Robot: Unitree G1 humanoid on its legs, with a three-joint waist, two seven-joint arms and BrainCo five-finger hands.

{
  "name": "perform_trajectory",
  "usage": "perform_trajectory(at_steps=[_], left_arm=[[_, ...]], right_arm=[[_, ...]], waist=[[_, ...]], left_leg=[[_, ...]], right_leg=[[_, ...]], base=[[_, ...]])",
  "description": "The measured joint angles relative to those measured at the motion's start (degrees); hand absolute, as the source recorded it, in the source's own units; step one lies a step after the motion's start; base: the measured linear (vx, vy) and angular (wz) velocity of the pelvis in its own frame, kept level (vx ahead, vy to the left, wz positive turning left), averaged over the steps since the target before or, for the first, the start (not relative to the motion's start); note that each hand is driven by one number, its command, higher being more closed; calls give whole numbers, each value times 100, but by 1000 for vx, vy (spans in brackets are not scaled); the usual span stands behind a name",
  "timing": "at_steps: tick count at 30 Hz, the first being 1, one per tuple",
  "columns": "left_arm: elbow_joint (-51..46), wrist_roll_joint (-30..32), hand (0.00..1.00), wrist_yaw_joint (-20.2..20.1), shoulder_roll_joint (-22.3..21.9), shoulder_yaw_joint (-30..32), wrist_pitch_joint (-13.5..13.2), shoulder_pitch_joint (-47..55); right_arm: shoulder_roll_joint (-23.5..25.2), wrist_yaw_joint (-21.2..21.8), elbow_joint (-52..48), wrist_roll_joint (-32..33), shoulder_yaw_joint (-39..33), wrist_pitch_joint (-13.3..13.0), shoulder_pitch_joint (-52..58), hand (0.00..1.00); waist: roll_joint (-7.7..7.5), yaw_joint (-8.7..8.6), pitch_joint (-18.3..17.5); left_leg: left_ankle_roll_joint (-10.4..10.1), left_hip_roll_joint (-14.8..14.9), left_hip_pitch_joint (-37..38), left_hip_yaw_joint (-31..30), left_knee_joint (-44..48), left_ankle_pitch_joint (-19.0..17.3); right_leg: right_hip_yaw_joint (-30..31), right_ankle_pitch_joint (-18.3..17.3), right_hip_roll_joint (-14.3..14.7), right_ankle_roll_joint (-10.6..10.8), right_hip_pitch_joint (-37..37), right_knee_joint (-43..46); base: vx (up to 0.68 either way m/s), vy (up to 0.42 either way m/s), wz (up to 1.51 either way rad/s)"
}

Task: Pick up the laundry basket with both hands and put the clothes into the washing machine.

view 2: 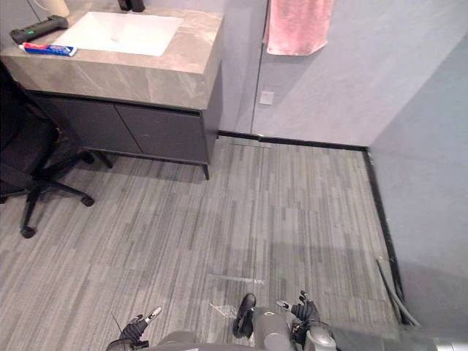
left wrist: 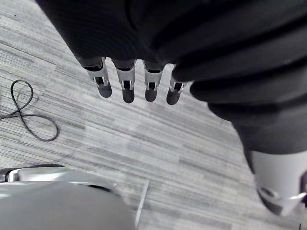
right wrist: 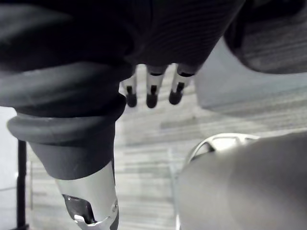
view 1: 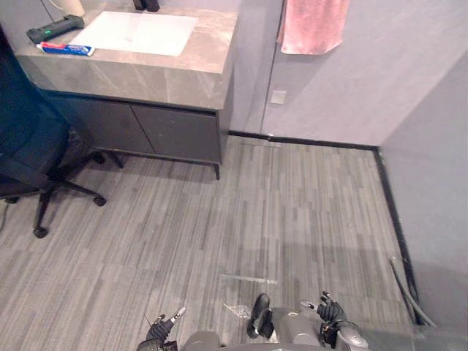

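Left hand (view 1: 162,327), left eye view: low at the near edge, fingers loosely spread over bare grey plank floor (view 1: 292,212), holding nothing. Right hand (view 1: 330,313) beside it, likewise slack and empty. Beyond stand a vanity (view 1: 139,80) with white sink (view 1: 139,33), a toothpaste tube (view 1: 66,49) and a dark handheld device (view 1: 55,28) on its top, a pink towel (view 1: 313,25) on the wall, and an office chair (view 1: 29,157) at left.

Right eye view: same layout. Neither basket, clothes nor washing machine can be placed from here, so the basket's long axis and facing cannot be judged.

Left wrist view: fingers (left wrist: 127,86) straight, slightly apart, hanging above the floor.

Right wrist view: fingers (right wrist: 151,93) straight and parted, nothing between them.

Judgement: both hands are free, which fits standing before a pickup or after unloading. Any two-handed lift would go best with hands level on opposite rims, across the basket's longer side.
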Motion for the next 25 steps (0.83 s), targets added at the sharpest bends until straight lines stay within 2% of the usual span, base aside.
perform_trajectory(at_steps=[1, 2, 3, 4, 5, 6, 7, 8, 9, 13, 15, 16, 18, 21, 23, 25], left_arm=[[-23, -1, 0, 5, -22, 82, 0, 52], [-77, -17, 0, 31, -67, 178, 2, 101], [-122, -46, 0, 46, -58, 187, -20, 150], [-121, -47, 0, 49, -48, 190, -34, 152], [-121, -53, 0, 51, -53, 184, -44, 155], [-115, -53, 0, 62, -54, 146, -41, 160], [-100, -52, 0, 69, -54, 116, -43, 164], [-45, -52, 0, 82, -123, 49, -43, 160], [69, -58, 0, 80, -5, -34, -42, 106], [79, -54, 0, 66, 181, -154, -49, 112], [84, -54, 0, 64, 221, -253, -49, 119], [77, -54, 0, 58, 231, -343, -55, 120], [79, -54, 0, 55, 240, -384, -59, 124], [78, -56, 0, 64, 299, -581, -101, 131], [79, -81, 0, 97, 308, -605, -114, 150], [80, -174, 0, 152, 303, -609, -114, 168]], right_arm=[[24, -5, -17, -20, 44, 13, -4, 0], [22, -9, -46, -2, 43, 11, -9, 0], [104, -81, -56, 11, 34, 1, -28, 0], [123, -108, -53, 26, 30, 1, -65, 0], [124, -149, -41, 49, 33, 0, -164, 0], [112, -180, -40, 45, 58, -20, -253, 0], [105, -191, -27, 38, 110, -26, -280, 0], [79, -197, -32, 37, 142, -30, -268, 0], [104, -204, 73, 38, 165, -6, -233, 0], [250, -186, 252, 31, 294, 8, 7, 0], [241, -185, 257, -10, 298, 4, 7, 0], [222, -183, 302, -24, 322, 2, 1, 0], [222, -178, 427, -81, 336, 4, 13, 0], [138, -181, 482, -190, 385, 7, 37, 0], [97, -182, 518, -204, 419, 7, 91, 0], [73, -184, 521, -201, 426, 7, 81, 0]], waist=[[17, 52, -1], [29, 119, -11], [-77, 164, 11], [-68, 214, -3], [-119, 282, -28], [-113, 282, -65], [-39, 273, -109], [89, 239, -184], [-33, 247, -253], [-367, 241, -496], [-340, 226, -523], [-392, 230, -579], [-384, 211, -581], [-368, 194, -597], [-366, 129, -623], [-329, 71, -637]], left_leg=[[56, 212, -139, 126, 329, -46], [213, 534, -272, 239, 421, -138], [347, 726, -336, 257, 2, -217], [379, 773, -351, 230, -299, -236], [362, 750, -355, 37, -1131, -226], [185, 692, -336, -166, -2200, -88], [92, 676, -317, -338, -2710, 133], [78, 708, -360, -468, -3339, 1134], [63, 579, -290, -344, -3365, 1194], [258, 56, 282, 94, -4126, 1334], [327, -108, 406, 182, -4318, 1383], [366, -176, 506, 241, -4456, 1416], [381, -247, 640, 245, -4671, 1527], [395, -263, 800, 229, -5006, 1706], [404, -329, 934, 189, -5331, 1892], [425, -331, 935, 134, -5365, 1926]], right_leg=[[77, -13, 70, -22, 136, -70], [188, -12, 122, -24, 376, -163], [313, -10, 113, -22, 553, -246], [423, -8, 101, -19, 612, -282], [628, 38, 42, 52, 625, -338], [826, 107, 14, 162, 594, -447], [881, 133, 15, 205, 587, -498], [905, 135, 55, 410, 613, -629], [1057, 182, -47, 640, 657, -751], [1329, 302, -567, 906, 759, -913], [1378, 361, -693, 1000, 818, -1047], [1451, 376, -745, 1025, 816, -1054], [1468, 379, -784, 1032, 845, -1053], [1451, 377, -759, 1036, 858, -1053], [1381, 280, -760, 1161, 847, -1056], [1331, 269, -758, 1168, 846, -1055]], base=[[415, -54, -35], [370, -43, -46], [338, -28, -48], [291, 37, -71], [256, 102, -95], [238, 141, -98], [229, 196, -83], [225, 245, -69], [266, 278, -57], [159, 185, -26], [63, 154, -16], [36, 114, -15], [2, 55, -7], [-30, -8, 2], [-82, -16, 11], [-64, -14, 8]])
